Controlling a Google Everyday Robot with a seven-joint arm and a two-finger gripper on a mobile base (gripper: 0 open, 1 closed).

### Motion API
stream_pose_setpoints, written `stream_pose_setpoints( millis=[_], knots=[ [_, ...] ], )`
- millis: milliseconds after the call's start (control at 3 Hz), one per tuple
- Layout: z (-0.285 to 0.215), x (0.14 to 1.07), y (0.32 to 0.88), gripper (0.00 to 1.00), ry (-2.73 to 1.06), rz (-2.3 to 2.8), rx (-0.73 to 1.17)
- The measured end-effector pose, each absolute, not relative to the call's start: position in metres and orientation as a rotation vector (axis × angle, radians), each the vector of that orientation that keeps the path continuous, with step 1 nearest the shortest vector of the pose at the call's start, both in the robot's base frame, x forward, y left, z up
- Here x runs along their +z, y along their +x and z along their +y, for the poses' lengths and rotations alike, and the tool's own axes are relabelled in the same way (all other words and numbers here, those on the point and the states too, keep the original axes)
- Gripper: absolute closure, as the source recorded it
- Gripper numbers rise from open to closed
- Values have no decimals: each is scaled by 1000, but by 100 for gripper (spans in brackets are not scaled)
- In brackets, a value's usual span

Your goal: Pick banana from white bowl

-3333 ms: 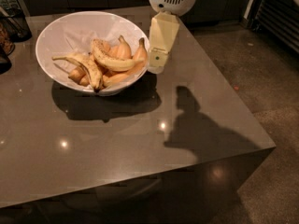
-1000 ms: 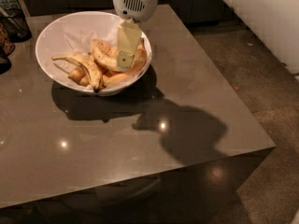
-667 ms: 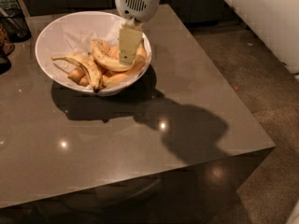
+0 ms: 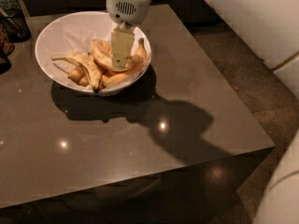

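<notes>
Plump curved yellow banana (image 4: 102, 55), peel flecked with small brown speckles, lying atop other bananas (image 4: 80, 76) in white bowl (image 4: 60, 31) at 11 o'clock on table (image 4: 140, 143). Pale gripper (image 4: 121, 63) directly over its 3 o'clock end; open or closed, impossible to tell.

You have a dark glossy surface (image 4: 117, 167) carrying the white bowl (image 4: 56, 36) toward its far left. The hand (image 4: 120, 63) hangs over that bowl.

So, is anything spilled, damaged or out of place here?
Nothing stands out. The bowl sits upright on the table, no fruit lies outside it, and the gripper hangs over the banana.
</notes>
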State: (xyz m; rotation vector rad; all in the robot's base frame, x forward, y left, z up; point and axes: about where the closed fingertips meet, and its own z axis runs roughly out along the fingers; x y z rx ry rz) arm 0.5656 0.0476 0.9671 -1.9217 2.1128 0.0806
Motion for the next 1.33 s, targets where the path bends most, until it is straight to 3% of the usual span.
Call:
stream_pose_setpoints(
  millis=[1333],
  knots=[
    [70,939,580,41,-1985,2140,157]
  ],
)
